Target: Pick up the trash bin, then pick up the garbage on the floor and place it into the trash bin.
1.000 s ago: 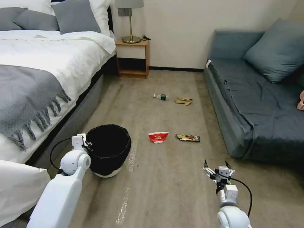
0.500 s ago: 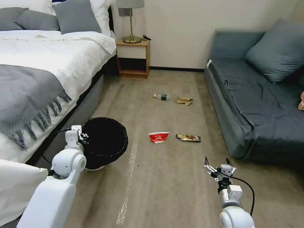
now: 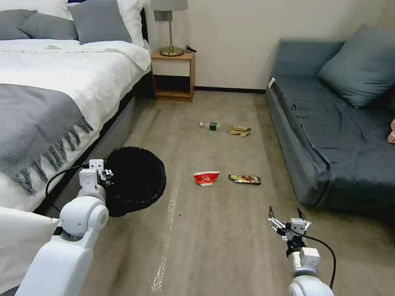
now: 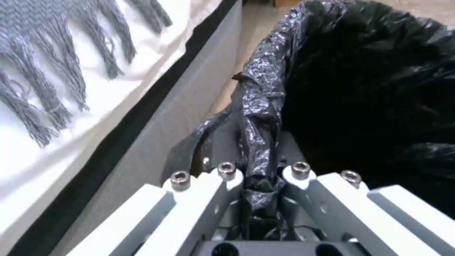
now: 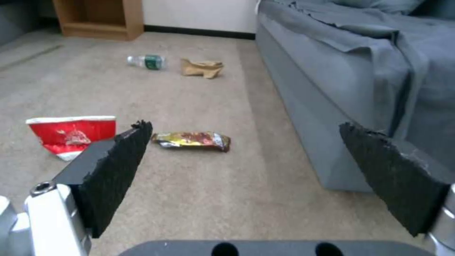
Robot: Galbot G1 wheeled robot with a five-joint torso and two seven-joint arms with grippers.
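A white-sheeted bed (image 3: 53, 82) with a fringed grey throw (image 3: 37, 123) runs along the robot's left, and a blue-grey sofa (image 3: 329, 135) lines its right, with a strip of beige carpet (image 3: 205, 246) between them leading to a wooden nightstand (image 3: 173, 76) topped by a brass lamp (image 3: 169, 28). Beside the bed frame, the trash bin (image 3: 135, 181) tilts with its black-lined mouth toward the camera; it appears to be off the floor, though the head view does not settle that. The left gripper (image 3: 105, 173) is clamped on the bin's left rim, and in the left wrist view its fingers (image 4: 227, 177) are pinched tight on a fold of the crinkled black bag (image 4: 261, 117). The right gripper (image 3: 286, 217) hangs low over bare carpet near the sofa, its dark-padded fingers (image 5: 118, 163) spread wide and holding nothing. On the floor ahead of it lie a red-white crumpled wrapper (image 3: 205, 178) and, just to its right, a brown-gold snack wrapper (image 3: 244, 179). Farther back, toward the nightstand, a clear bottle (image 3: 210, 126) with a green label rests on its side next to a piece of crumpled tan paper (image 3: 239, 130).
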